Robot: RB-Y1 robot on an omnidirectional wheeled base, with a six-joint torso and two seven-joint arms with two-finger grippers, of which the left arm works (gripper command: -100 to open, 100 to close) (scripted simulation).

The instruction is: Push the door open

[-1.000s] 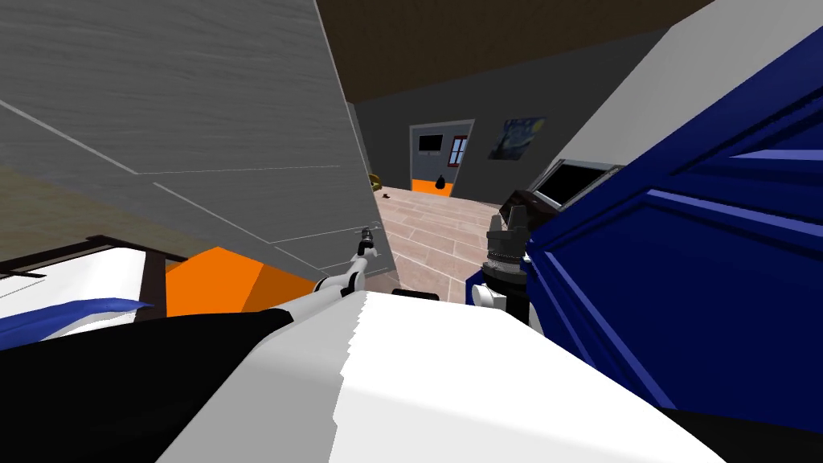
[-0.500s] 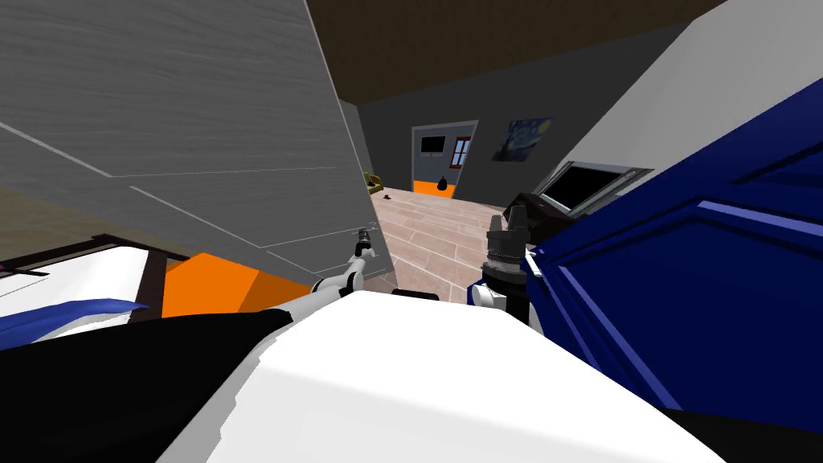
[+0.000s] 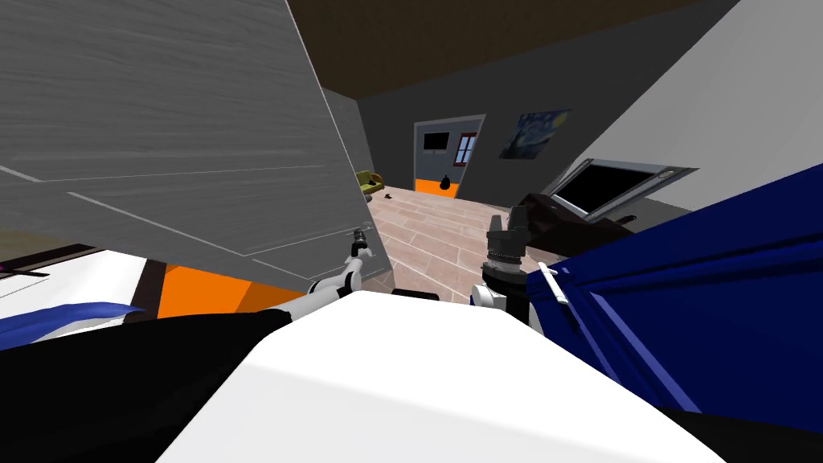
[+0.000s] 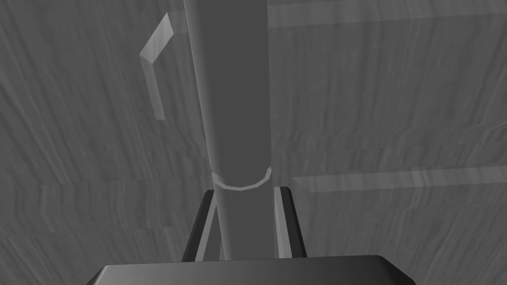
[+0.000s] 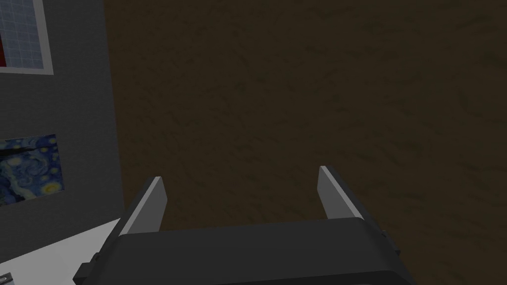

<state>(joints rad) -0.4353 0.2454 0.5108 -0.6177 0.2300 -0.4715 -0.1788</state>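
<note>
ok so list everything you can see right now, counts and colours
grey wood-grain door: 1, grey, on my left
grey round bar: 1, grey, in front of that door, between the left fingers
bent panel groove: 1, light grey, on the door beside the bar
dark blue panelled door: 1, blue, on my right
white bar handle: 1, white, on the blue door
plank floor: 1, pale brown, ahead
starry-night painting: 1, blue and yellow, far wall
black screen in a grey frame: 1, right wall
left gripper: 1, shut on the bar
right gripper: 1, open, beside the blue door
</note>
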